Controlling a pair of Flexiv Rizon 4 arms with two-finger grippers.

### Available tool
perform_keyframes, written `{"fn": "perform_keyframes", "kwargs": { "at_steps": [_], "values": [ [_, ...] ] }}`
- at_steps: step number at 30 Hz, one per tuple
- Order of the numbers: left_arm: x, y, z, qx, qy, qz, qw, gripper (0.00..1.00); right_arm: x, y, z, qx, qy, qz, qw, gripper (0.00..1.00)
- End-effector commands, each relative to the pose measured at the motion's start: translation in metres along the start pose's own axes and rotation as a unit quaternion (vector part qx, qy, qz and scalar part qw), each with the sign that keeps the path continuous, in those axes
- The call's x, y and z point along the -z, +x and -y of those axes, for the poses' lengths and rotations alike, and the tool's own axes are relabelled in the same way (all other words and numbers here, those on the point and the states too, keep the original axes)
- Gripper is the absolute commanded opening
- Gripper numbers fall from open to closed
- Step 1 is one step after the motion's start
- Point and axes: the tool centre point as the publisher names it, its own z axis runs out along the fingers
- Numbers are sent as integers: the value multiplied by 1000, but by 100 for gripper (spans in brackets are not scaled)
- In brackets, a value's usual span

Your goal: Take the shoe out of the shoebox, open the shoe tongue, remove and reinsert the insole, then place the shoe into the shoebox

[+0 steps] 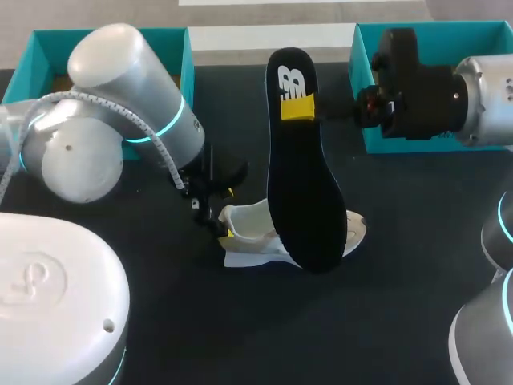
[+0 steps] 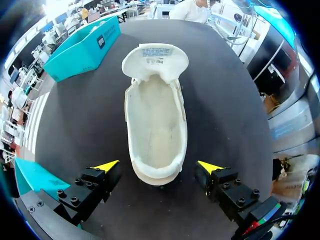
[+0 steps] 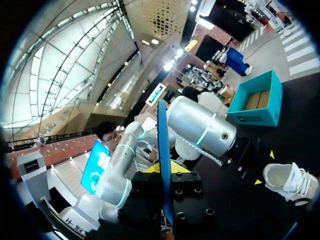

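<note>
The right jaws pinch the black insole [image 1: 303, 184] upright at frame center. The left jaws gape wide, flanking the heel of the white shoe [image 2: 156, 125] on the tabletop [image 1: 401, 305].

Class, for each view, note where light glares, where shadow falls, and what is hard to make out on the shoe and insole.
Head view: glare streaks the left arm along its white shell; the black insole nearly merges with the dark table. Left wrist view: the shoe is evenly lit, its inside plain to see. Right wrist view: the insole shows edge-on, and the right gripper is black with little detail.
</note>
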Motion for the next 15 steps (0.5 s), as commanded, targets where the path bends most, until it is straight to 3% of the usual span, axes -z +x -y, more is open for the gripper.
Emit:
{"fn": "perform_keyframes", "kwargs": {
  "at_steps": [1,9,15],
  "values": [
    [2,2,6,-5,-40,-16,999,100,-5,-1,-2,-1,1,1,1000,0],
    [9,1,10,-5,-96,-23,995,100,-5,-1,-2,-1,1,1,1000,0],
    [6,1,11,2,-117,-16,993,100,-5,-1,-2,-1,1,1,1000,0]
  ]
}}
